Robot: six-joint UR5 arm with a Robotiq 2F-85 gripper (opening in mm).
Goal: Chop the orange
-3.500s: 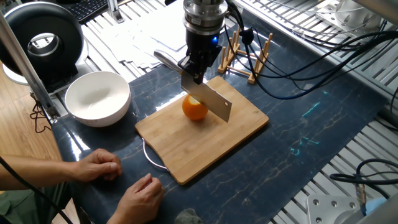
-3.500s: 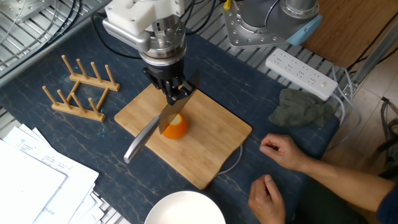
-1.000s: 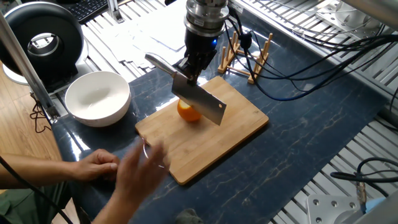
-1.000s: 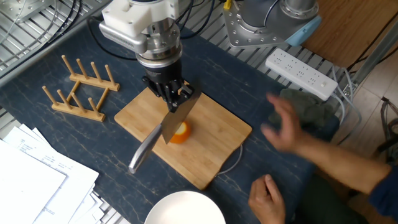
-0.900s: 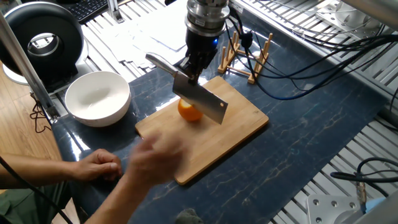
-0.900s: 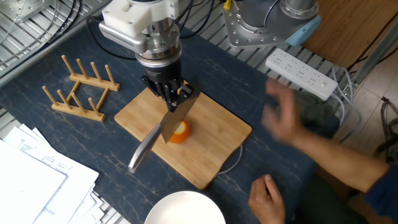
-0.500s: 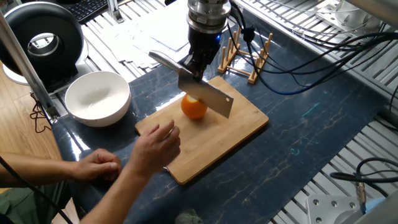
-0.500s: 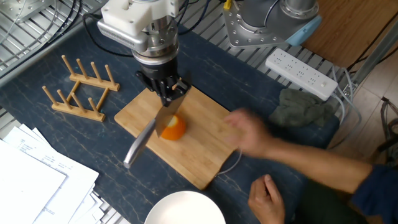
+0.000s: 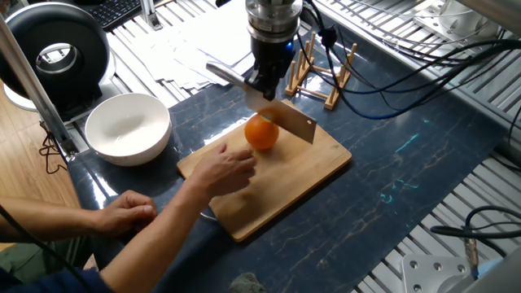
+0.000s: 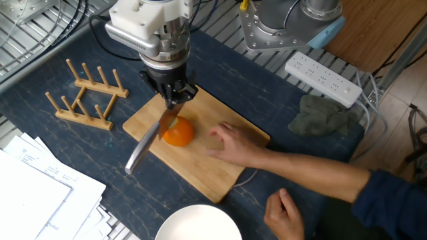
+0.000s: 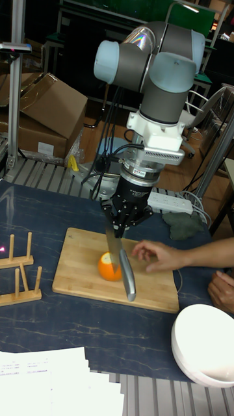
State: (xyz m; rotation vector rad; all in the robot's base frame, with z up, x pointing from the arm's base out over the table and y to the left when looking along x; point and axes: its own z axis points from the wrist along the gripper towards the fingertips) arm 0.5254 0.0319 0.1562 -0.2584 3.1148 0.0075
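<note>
gripper (image 10: 171, 97) clamped on knife (image 10: 151, 142) | blade over orange (image 10: 178, 133) | hand (image 10: 233, 144) close, you could cut it

Blue-capped grey arm (image 11: 156, 65), white wrist block, black claw (image 11: 127, 221), trailing black cables.

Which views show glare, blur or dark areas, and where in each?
One fixed view: glare on the dark mat beside the bowl; the reaching hand is slightly blurred. The other fixed view: even light; the same hand is soft, the orange sharp. Tall fixed view: dim background; the claw and knife are clear.
</note>
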